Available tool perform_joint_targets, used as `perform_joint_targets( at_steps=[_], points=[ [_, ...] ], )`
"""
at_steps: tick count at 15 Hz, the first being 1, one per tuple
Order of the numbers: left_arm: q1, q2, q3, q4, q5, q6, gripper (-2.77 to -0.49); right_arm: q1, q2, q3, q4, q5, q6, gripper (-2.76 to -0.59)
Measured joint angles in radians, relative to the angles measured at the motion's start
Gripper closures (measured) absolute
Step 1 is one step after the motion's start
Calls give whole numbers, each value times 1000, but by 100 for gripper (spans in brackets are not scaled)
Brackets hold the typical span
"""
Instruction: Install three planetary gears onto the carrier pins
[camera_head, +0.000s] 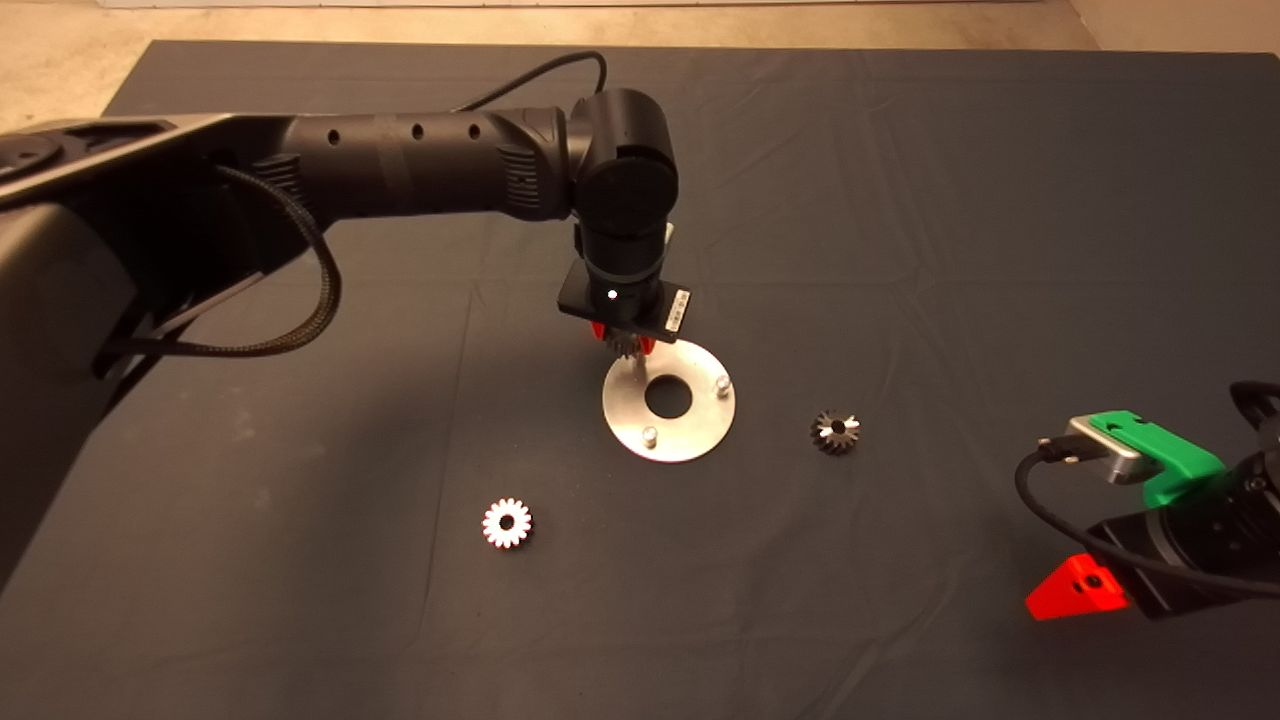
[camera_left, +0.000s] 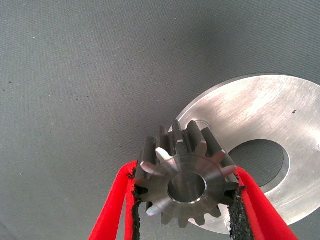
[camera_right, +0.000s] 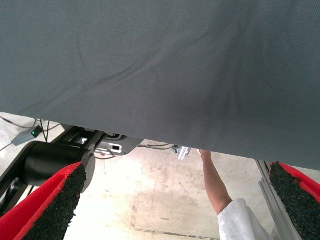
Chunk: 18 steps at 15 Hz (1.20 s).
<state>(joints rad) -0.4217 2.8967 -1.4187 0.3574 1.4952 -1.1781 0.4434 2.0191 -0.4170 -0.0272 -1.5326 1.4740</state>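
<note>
Over the disc (camera_head: 668, 436) rim — left claw (camera_left: 186, 220) clenched on one gear (camera_left: 186, 180); right claw (camera_right: 175, 200) released, parked.

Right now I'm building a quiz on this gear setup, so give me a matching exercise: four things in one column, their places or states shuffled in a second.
Things:
1. dark gear
2. bright gear
3. gripped gear
4. right gripper

Places or states:
A. held between the left gripper fingers, over the disc edge
B. parked at the mat's lower right edge, open
C. lying on the mat, on the disc's right-arm side
D. lying on the mat, nearer the front edge, on the left-arm side of the disc

Pairs: 1-C, 2-D, 3-A, 4-B
</note>
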Motion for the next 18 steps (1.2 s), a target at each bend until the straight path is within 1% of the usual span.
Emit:
perform_joint_targets(
  at_steps=[2,3,4,5,7,8,14,17,18],
  points=[
    [0,-1,0,-3,-12,0,-86,0,0,0,0,0,0,-273],
    [0,-1,0,-4,-23,0,-86,0,0,0,0,0,0,-273],
    [0,-1,0,-7,-28,0,-86,0,0,0,0,0,0,-273],
    [0,-1,0,-10,-30,0,-86,0,0,0,0,0,0,-273],
    [0,-1,0,-14,-45,0,-86,0,0,0,0,0,0,-273],
    [0,-1,0,-17,-50,0,-86,0,0,0,0,0,0,-273],
    [0,-2,0,-22,-52,-13,-86,0,0,0,0,0,0,-273],
    [0,-5,0,-36,-55,-15,-86,0,0,0,0,0,0,-273],
    [0,-7,0,-36,-55,-14,-86,0,0,0,0,0,0,-273]
  ],
)
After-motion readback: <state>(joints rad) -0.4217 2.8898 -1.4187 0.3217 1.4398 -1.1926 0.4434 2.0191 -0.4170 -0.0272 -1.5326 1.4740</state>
